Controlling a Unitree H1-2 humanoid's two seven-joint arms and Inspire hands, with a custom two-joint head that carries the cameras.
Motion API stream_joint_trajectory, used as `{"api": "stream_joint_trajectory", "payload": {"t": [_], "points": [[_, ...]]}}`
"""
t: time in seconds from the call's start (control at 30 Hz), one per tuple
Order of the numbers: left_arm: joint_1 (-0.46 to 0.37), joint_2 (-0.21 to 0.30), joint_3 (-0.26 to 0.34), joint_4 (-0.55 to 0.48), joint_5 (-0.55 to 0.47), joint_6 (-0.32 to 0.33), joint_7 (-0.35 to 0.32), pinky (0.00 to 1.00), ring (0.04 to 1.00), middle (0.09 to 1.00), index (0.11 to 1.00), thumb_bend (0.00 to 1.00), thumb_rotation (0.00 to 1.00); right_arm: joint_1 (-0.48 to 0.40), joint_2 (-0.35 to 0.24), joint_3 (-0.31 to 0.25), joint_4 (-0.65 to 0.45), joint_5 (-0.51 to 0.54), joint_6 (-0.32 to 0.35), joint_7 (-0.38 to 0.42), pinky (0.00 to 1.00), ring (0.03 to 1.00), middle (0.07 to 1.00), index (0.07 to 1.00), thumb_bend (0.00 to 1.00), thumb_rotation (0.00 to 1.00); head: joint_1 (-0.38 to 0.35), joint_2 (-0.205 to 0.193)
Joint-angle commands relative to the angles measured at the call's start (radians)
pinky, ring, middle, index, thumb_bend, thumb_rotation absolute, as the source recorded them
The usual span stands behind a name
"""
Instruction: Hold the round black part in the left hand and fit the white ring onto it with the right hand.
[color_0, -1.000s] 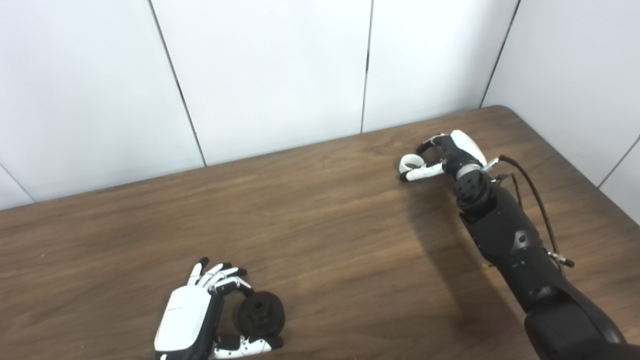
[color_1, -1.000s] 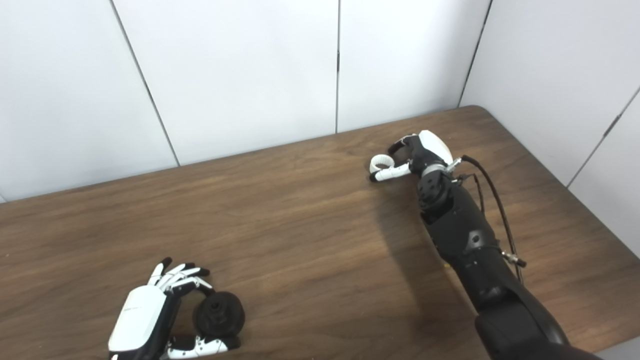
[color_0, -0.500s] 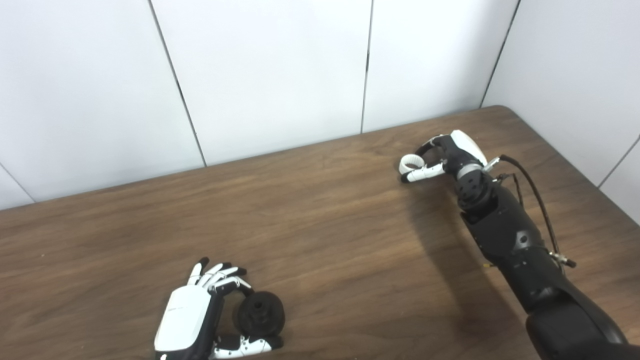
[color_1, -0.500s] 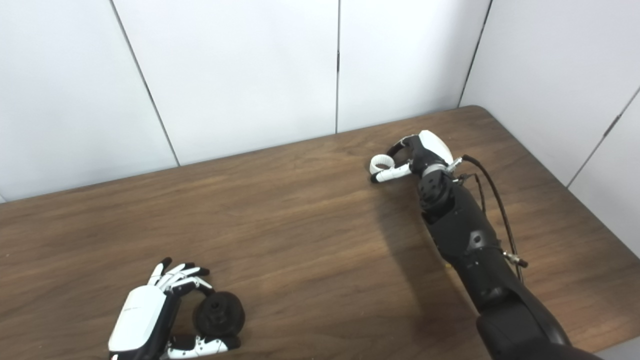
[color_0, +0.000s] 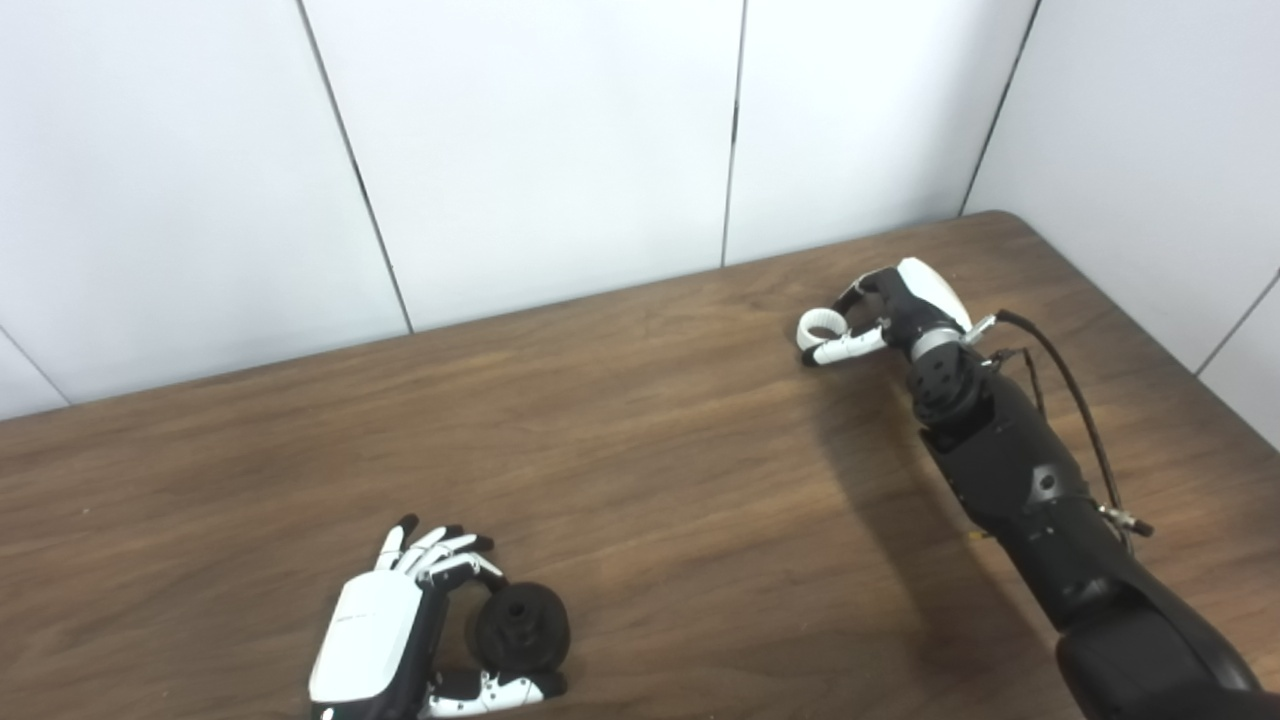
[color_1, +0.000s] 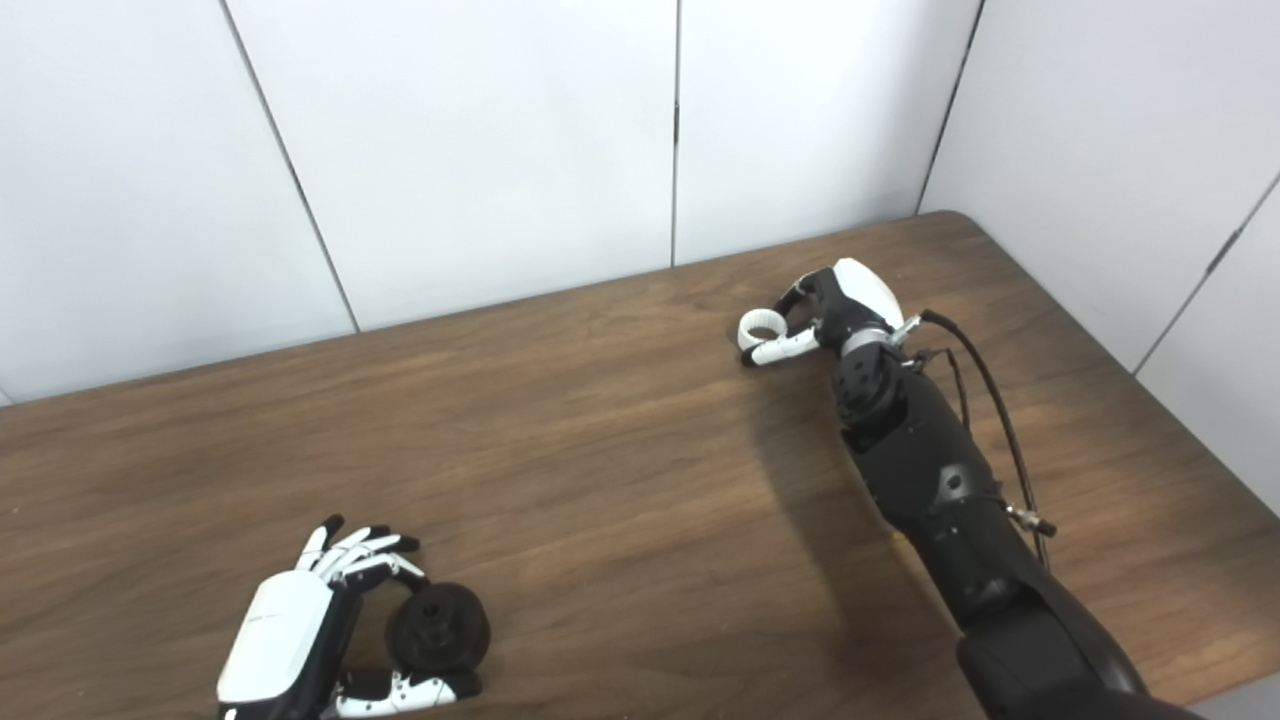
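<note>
Cupping round black part (color_0: 520, 630) hub-up, left hand (color_0: 385, 630), right hand (color_0: 890, 305) pinching white ring (color_0: 822, 325), opening upward

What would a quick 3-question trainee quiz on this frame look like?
1. True or false: the white ring is already fitted on the round black part.
2. Which hand is at the ring? A) left hand B) right hand
3. Fill in: the black part sits near the table's ___ edge.

Key: 1 false; 2 B; 3 near (front).
</note>
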Motion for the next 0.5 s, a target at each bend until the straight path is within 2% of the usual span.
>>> {"api": "stream_joint_trajectory", "payload": {"t": [0.0, 0.3, 0.47], "points": [[0.019, 0.009, 0.003, 0.006, 0.014, 0.016, -0.004, 1.00, 0.871, 0.784, 0.488, 0.52, 0.05, -0.007, -0.019, 0.013, -0.012, -0.019, -0.011, -0.016, 0.94, 0.962, 0.839, 0.484, 0.52, 0.13, -0.001, 0.001], [0.017, 0.001, -0.001, 0.007, 0.018, 0.019, -0.003, 1.00, 0.867, 0.783, 0.487, 0.52, 0.05, 0.008, -0.035, 0.036, -0.023, -0.008, -0.057, -0.038, 0.94, 0.956, 0.824, 0.484, 0.52, 0.13, 0.017, -0.003], [0.017, -0.004, -0.005, 0.013, 0.029, 0.020, 0.001, 1.00, 0.869, 0.783, 0.488, 0.52, 0.05, 0.031, -0.047, 0.037, -0.097, 0.006, -0.056, -0.005, 0.93, 0.950, 0.823, 0.484, 0.52, 0.13, 0.043, -0.002]]}}
